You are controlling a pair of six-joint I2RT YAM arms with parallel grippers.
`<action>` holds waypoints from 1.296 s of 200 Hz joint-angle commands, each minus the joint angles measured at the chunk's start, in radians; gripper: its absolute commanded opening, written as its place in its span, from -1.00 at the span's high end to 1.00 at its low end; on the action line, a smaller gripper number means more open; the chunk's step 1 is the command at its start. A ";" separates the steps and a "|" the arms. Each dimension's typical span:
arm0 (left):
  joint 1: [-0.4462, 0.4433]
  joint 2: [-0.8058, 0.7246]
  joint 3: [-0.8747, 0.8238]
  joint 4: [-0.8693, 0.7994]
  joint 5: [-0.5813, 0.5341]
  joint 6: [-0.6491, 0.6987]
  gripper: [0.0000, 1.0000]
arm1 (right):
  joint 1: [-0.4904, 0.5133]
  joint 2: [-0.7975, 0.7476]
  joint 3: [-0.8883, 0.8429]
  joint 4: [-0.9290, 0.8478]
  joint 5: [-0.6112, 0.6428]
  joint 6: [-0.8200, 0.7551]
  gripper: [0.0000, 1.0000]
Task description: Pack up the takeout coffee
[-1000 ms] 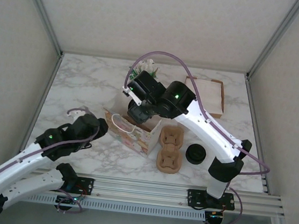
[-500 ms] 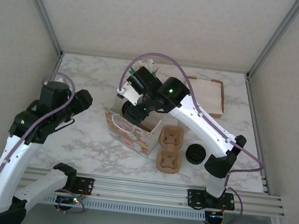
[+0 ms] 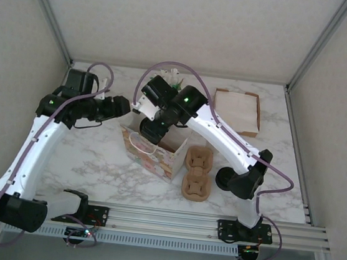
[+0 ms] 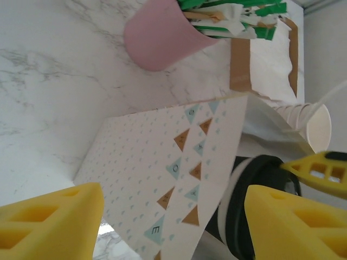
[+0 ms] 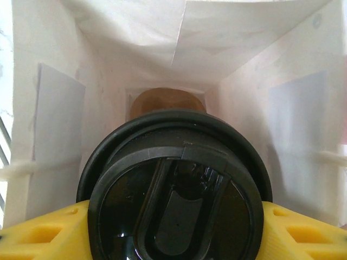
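Observation:
The takeout coffee (image 5: 176, 200), a cream cup under a round black lid, hangs in the mouth of the patterned paper bag (image 3: 156, 152). My right gripper (image 5: 173, 234) is shut on it, one yellow finger on each side of the lid. In the left wrist view the takeout coffee (image 4: 255, 208) shows just behind the bag's wall (image 4: 168, 162). My left gripper (image 4: 173, 205) is open, and the bag's upper edge lies between its yellow fingers (image 4: 54, 222). From above, the left gripper (image 3: 124, 107) is at the bag's far left corner, close to the right gripper (image 3: 152, 127).
One brown cardboard carrier lies right of the bag, with a black lid (image 3: 226, 178) beside it. A napkin box (image 3: 238, 110) and a pink cup of green sachets (image 4: 157, 32) stand behind. Stacked cream cups (image 4: 310, 122) are by the bag. Something brown (image 5: 165, 103) lies on the bag's floor.
My left arm has swung up from the front left to the bag's far left edge. The right gripper, still holding the coffee, has shifted slightly left over the bag.

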 commanded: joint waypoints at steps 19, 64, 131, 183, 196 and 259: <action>0.009 0.021 0.010 0.008 0.097 0.102 -0.38 | -0.021 0.002 -0.011 0.005 0.012 -0.005 -0.14; 0.008 0.023 -0.007 0.026 0.141 0.120 -0.40 | -0.023 -0.009 -0.037 0.033 0.006 0.006 -0.13; 0.009 0.026 -0.042 0.020 0.119 0.138 -0.40 | -0.026 0.001 -0.050 0.047 0.011 0.016 -0.13; 0.009 0.018 -0.063 0.035 0.139 0.133 -0.42 | -0.018 -0.015 -0.113 0.083 -0.002 0.032 -0.11; 0.009 0.021 -0.065 0.034 0.140 0.130 -0.42 | -0.016 -0.015 -0.130 0.085 0.007 0.030 -0.10; 0.008 0.023 -0.071 0.021 0.076 0.124 -0.21 | -0.016 -0.017 -0.173 0.108 0.023 0.036 -0.09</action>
